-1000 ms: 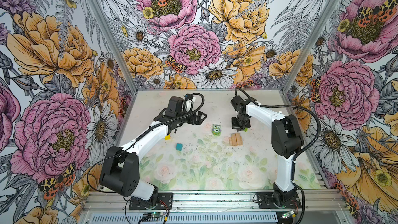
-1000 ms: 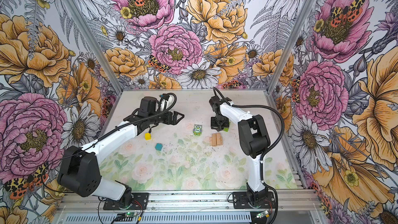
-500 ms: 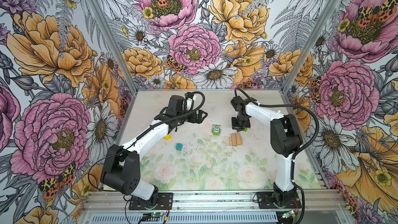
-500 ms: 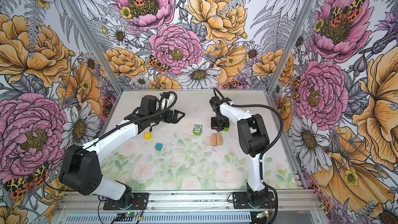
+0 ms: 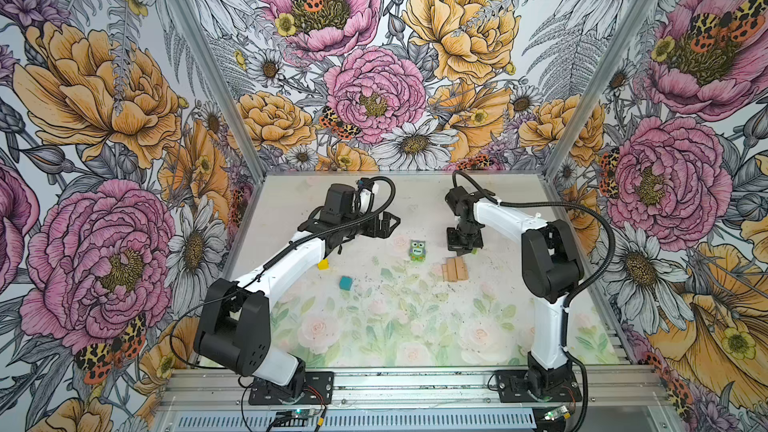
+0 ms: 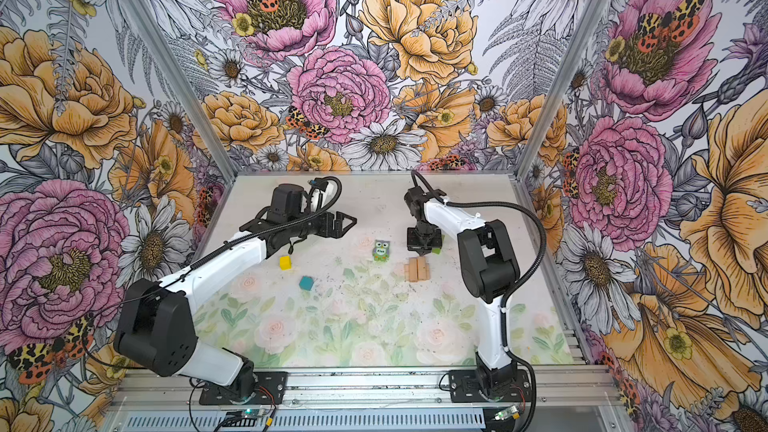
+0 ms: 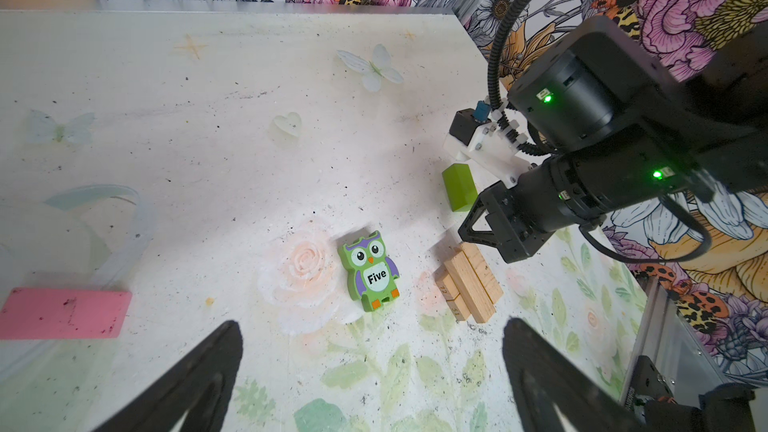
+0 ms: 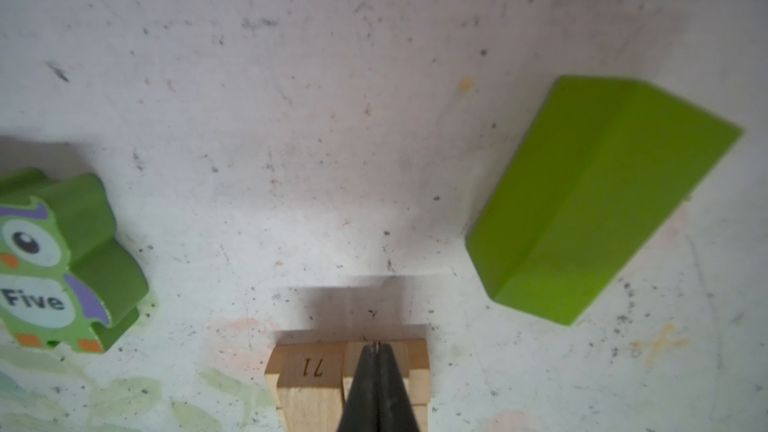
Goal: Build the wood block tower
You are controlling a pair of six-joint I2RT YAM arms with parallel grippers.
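Note:
A low cluster of plain tan wood blocks [image 5: 455,270] [image 6: 417,270] lies packed side by side on the floor. My right gripper [image 8: 376,346] [image 5: 463,245] is shut and empty, its tips over the cluster's far end [image 8: 311,384]. A lime-green bar [image 8: 598,201] [image 6: 437,249] lies just beside it. The owl-printed block [image 5: 417,250] [image 7: 370,270] lies left of the cluster. My left gripper [image 7: 372,324] [image 5: 386,224] hangs open and empty, above and left of the owl. A yellow cube [image 5: 323,264] and a teal cube [image 5: 345,283] sit by the left arm. The pink bar [image 7: 62,312] shows only in the left wrist view.
Floral walls with metal corner posts [image 5: 552,160] close in the floor on three sides. The right arm's elbow [image 5: 548,259] stands right of the tan cluster. The arm bases are bolted to a rail [image 5: 415,384] along the front edge.

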